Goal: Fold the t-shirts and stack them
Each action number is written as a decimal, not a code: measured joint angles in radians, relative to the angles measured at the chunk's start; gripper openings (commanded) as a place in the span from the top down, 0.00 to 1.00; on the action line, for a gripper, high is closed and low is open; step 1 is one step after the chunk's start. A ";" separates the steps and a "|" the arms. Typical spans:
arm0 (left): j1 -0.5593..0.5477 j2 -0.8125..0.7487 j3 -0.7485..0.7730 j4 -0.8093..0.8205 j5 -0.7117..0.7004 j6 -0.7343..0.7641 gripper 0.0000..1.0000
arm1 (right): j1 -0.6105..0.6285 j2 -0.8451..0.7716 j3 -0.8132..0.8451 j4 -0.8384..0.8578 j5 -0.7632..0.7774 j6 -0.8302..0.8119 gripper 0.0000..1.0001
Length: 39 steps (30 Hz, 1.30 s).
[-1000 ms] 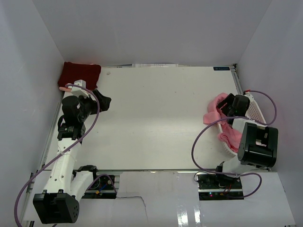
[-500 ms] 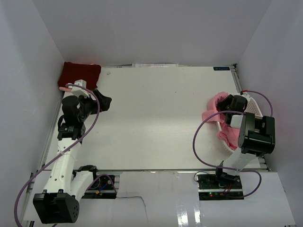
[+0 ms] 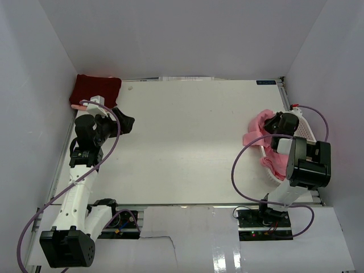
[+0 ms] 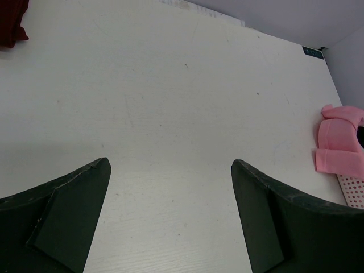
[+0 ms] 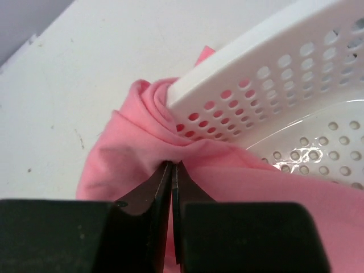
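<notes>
Wide a second ago, the right jaws are now pinching shut on the pink shirt (image 5: 114, 153) draped over the rim of the basket (image 5: 273, 62) to drag it out, while the left jaws are idling wide open, empty.

Can make out only a scrap of the maroon t-shirt (image 4: 10, 25) at 11 o'clock in the left wrist view, cut by the frame. Cannot follow the pink t-shirt (image 4: 339, 149) or the basket (image 4: 354, 192) past the 3 o'clock edge there. From above, cannot see most of the basket under the right arm (image 3: 307, 165). Up close, cannot judge the amount of cloth pinched in the right gripper (image 5: 172, 166), nor see the shirt behind its fingers.
</notes>
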 measured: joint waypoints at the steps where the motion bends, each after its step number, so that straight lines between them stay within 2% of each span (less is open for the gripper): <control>1: 0.000 0.000 0.000 0.000 0.000 0.000 0.02 | 0.000 -0.029 0.000 -0.010 -0.008 -0.003 0.92; 11: 0.000 0.000 0.000 0.000 0.007 0.000 0.02 | -0.001 -0.365 0.000 -0.100 -0.034 -0.027 0.92; 15: 0.000 0.000 0.000 0.001 0.008 0.000 0.02 | -0.001 -0.421 0.029 -0.187 -0.084 -0.026 0.92; 18: 0.000 0.000 0.000 0.000 0.008 0.000 0.02 | -0.001 -0.416 0.114 -0.297 -0.164 -0.027 0.92; 22: 0.000 -0.002 0.000 0.000 0.009 0.000 0.02 | -0.002 -0.379 0.323 -0.451 -0.311 -0.034 0.92; 28: 0.000 -0.002 0.000 0.001 0.010 0.000 0.02 | 0.026 -0.270 0.761 -0.650 -0.554 -0.043 0.92; 31: 0.000 -0.002 0.000 0.001 0.010 0.000 0.02 | 0.112 -0.229 0.949 -0.753 -0.643 -0.050 0.92; 34: 0.000 -0.002 0.000 0.000 0.010 0.000 0.02 | 0.275 -0.157 1.175 -0.898 -0.697 -0.104 0.91; 35: 0.000 -0.002 0.000 0.001 0.010 0.000 0.02 | 0.334 -0.133 1.245 -0.952 -0.704 -0.125 0.85; 36: 0.000 -0.003 0.000 0.000 0.010 0.000 0.02 | 0.386 -0.110 1.310 -1.006 -0.708 -0.144 0.70; 37: 0.000 -0.003 0.000 0.000 0.010 0.000 0.02 | 0.428 -0.092 1.357 -1.046 -0.712 -0.154 0.63; 38: 0.000 -0.003 0.000 0.001 0.010 0.000 0.02 | 0.467 -0.080 1.396 -1.085 -0.709 -0.177 0.51; 39: 0.000 -0.003 0.000 0.000 0.010 0.000 0.02 | 0.484 -0.079 1.402 -1.106 -0.702 -0.185 0.28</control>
